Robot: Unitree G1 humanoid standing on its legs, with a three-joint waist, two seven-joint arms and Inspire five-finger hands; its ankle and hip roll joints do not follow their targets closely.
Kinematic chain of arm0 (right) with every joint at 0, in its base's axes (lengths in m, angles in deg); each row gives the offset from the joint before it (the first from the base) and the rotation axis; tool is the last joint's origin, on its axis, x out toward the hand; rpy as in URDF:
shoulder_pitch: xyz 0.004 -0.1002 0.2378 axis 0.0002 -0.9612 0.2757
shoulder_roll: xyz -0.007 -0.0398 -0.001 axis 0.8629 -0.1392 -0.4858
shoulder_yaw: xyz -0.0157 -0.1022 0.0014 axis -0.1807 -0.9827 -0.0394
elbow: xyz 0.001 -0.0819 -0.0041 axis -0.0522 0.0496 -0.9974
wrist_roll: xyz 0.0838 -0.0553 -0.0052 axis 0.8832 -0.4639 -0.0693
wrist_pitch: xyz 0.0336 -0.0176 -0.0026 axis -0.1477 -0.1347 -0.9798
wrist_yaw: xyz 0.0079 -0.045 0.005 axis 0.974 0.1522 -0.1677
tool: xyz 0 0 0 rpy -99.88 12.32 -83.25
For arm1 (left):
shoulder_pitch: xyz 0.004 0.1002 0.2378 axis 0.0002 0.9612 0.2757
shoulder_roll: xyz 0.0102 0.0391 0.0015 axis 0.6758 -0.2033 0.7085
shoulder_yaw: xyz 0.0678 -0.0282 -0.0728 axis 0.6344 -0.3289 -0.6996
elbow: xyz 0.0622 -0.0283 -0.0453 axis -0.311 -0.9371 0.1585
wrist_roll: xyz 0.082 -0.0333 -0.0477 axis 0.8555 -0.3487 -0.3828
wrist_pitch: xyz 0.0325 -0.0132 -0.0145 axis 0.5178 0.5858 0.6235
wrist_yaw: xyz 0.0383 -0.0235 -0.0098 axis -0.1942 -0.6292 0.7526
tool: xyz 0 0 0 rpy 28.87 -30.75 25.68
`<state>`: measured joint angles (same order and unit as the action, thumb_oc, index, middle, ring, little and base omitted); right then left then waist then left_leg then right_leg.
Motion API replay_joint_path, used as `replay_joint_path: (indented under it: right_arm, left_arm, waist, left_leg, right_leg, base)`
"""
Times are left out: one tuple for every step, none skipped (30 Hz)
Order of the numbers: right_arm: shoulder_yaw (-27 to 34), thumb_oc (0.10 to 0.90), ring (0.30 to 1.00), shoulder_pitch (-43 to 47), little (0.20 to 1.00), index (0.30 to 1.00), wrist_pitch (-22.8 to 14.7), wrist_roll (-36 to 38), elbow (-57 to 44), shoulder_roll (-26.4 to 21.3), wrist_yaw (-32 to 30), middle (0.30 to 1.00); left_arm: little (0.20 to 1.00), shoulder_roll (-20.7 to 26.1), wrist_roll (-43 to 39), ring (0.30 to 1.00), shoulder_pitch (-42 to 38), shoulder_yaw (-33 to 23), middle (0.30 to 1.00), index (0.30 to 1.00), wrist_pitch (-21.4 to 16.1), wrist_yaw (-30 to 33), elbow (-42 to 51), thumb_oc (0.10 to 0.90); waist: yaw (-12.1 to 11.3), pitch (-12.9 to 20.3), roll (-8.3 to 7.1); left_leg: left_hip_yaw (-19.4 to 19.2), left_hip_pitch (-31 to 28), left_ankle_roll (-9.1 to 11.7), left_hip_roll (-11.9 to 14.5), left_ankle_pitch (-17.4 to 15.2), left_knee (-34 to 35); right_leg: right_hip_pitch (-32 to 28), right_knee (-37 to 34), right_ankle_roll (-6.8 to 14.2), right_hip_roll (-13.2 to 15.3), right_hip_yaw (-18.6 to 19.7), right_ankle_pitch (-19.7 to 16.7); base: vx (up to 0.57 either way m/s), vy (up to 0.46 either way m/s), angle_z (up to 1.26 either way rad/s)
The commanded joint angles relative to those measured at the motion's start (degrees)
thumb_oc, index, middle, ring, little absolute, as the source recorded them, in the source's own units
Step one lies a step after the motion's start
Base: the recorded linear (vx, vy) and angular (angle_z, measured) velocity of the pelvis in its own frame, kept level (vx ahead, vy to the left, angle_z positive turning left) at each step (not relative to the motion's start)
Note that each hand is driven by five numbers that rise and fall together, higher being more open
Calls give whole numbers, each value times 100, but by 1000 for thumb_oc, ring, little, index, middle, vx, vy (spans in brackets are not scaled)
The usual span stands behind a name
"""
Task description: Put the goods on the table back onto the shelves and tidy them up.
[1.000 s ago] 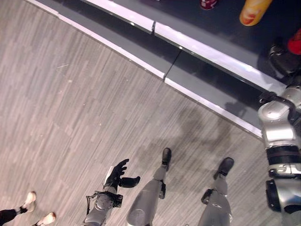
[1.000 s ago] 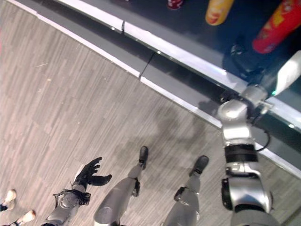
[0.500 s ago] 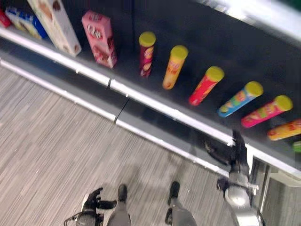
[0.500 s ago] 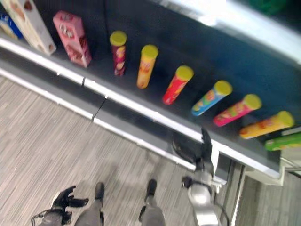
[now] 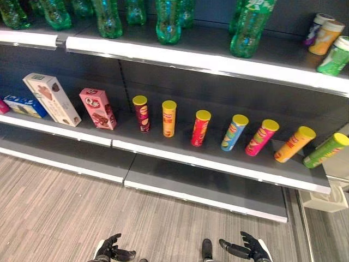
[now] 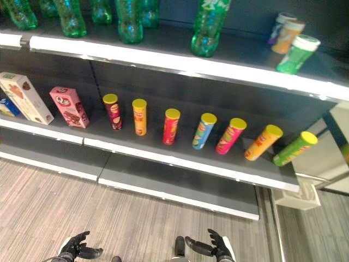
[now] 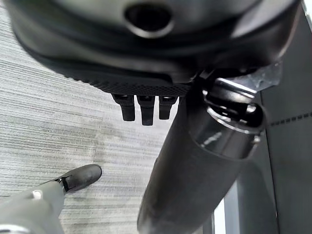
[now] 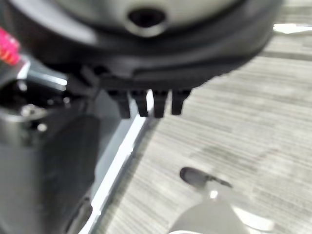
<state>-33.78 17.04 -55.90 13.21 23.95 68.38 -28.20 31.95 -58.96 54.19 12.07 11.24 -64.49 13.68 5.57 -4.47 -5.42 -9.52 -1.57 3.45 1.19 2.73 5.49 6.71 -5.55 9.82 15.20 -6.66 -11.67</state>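
Several chip tubes stand in a row on the lower shelf [image 5: 218, 164]: maroon [image 5: 142, 113], orange [image 5: 169, 118], red [image 5: 200, 127], blue [image 5: 234, 131] and pink [image 5: 262, 137]. The orange [image 5: 294, 143] and green [image 5: 326, 149] tubes at the right end stand upright too. Left of the row are a pink box [image 5: 97, 108], a white box [image 5: 52, 99] and a blue box [image 5: 24, 106]. My left hand [image 5: 109, 252] and right hand [image 5: 248, 251] hang low over the floor, well short of the shelves, both open and empty. The left hand's fingers [image 7: 141, 109] and the right hand's fingers [image 8: 146, 102] are relaxed over the floor.
Green bottles [image 5: 248, 30] line the upper shelf [image 5: 191, 57], with a few cans [image 5: 327, 38] at its right end. A low grey base shelf [image 5: 202, 185] sits just above the striped wooden floor [image 5: 54, 218]. A white stand [image 5: 322, 199] is at the right.
The camera has tilted up from the floor to the shelves. My right hand has come away from the shelf edge and now hangs low; the left hand stays low.
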Motion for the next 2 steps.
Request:
replay_joint_path:
  right_arm:
    - [43, 800, 900, 847, 900, 900, -213, 183, -79, -126, -19, 900]
    - [15, 800, 900, 896, 900, 900, -195, 167, -1, -102, -22, 900]
  left_arm:
    - [900, 250, 87, 900, -327, -153, 900, 900, -253, 17, 23, 800]
    - [900, 244, 69, 900, -358, -157, 900, 900, -252, 7, 15, 800]
  waist:
    - [-120, -420, 67]
    - [-125, -428, 59]
  left_leg:
    - [219, -57, -204, -52, -677, -49]
    - [199, -67, -208, -53, -681, -49]
  right_leg:
    - [-29, 185, 487, 192, 170, 12]
    - [-22, 185, 490, 196, 176, -5]
  base:
    - [-24, 42, -24]
    - [-24, 31, -30]
